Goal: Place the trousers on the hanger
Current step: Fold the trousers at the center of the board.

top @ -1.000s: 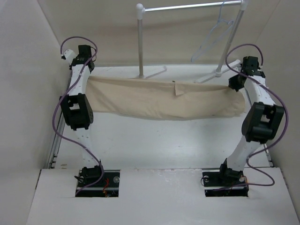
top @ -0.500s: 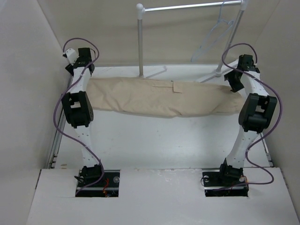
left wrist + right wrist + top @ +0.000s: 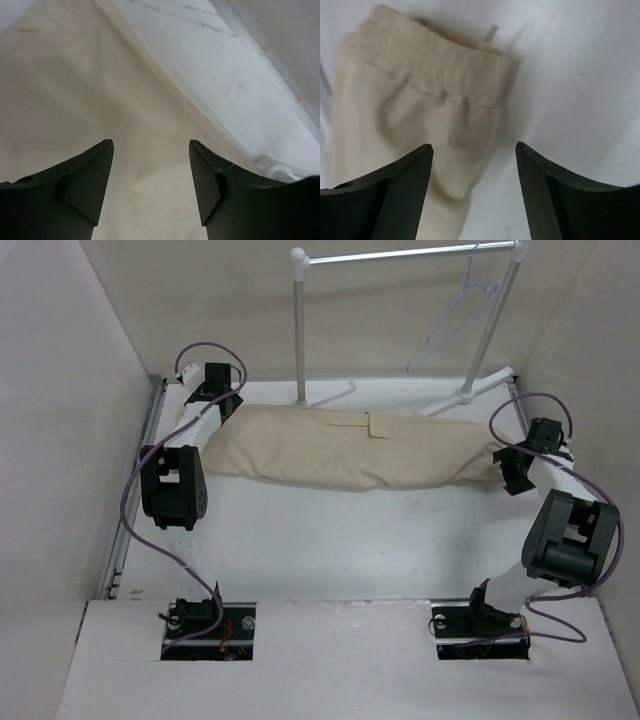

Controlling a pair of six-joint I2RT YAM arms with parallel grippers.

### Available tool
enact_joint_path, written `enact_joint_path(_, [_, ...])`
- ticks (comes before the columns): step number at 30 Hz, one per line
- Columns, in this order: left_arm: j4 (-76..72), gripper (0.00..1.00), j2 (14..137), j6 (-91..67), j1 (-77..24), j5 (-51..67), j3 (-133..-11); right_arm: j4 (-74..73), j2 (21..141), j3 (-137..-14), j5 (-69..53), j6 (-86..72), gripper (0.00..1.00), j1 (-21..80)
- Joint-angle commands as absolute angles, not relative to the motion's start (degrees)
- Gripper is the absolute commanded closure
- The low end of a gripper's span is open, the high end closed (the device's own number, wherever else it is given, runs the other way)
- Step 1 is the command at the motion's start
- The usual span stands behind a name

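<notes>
The beige trousers lie folded lengthwise across the far half of the table, a flap pocket facing up. My left gripper hovers open over their left end; its wrist view shows tan cloth below the parted jaws and white table at the upper right. At the right end my right gripper is open too, with the elastic waistband lying loose ahead of it. The thin whitish hanger hangs from the rail at the back right.
A white garment rail on two posts stands at the back, its feet on the table behind the trousers. Beige walls close in on the left, right and rear.
Both grippers have opened and let go of the trousers, which dropped from a stretched hold onto the table. The left gripper moved right over the cloth; the right arm drew back and lower.
</notes>
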State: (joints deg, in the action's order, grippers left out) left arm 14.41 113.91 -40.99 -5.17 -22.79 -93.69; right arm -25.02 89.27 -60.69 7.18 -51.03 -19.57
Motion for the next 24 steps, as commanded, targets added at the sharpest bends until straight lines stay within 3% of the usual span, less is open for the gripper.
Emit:
enact_joint_path(1, [14.68,0.41,116.88,-46.84,1.09,-16.80,-92.81,-18.81,89.90,-58.71,3.78,-51.86,0.27,-20.96])
enact_joint_path(10, [17.22,0.42,125.24,-48.78,5.84,-16.43,-93.26,-16.96,102.21,-65.55,1.75,-54.32,0.31,-21.67])
enact_joint_path(11, [17.14,0.42,125.16,-48.52,6.19,-16.61,-92.03,-17.14,103.00,-66.52,1.50,-54.58,0.36,-21.67])
enact_joint_path(14, [16.26,0.42,123.14,-47.90,7.34,-18.01,-87.47,-19.85,103.97,-68.29,0.53,-55.45,0.71,-21.58])
enact_joint_path(16, [15.82,0.42,121.47,-47.29,8.13,-19.07,-84.56,-20.48,102.14,-66.72,1.57,-55.55,0.88,-21.58])
enact_joint_path(19, [15.73,0.42,117.96,-47.02,9.10,-21.35,-79.82,-20.56,94.60,-60.67,6.31,-54.76,0.96,-22.19])
enact_joint_path(24, [15.38,0.42,110.06,-46.41,9.36,-24.26,-69.63,-22.14,78.35,-52.48,13.26,-52.91,0.97,-24.91])
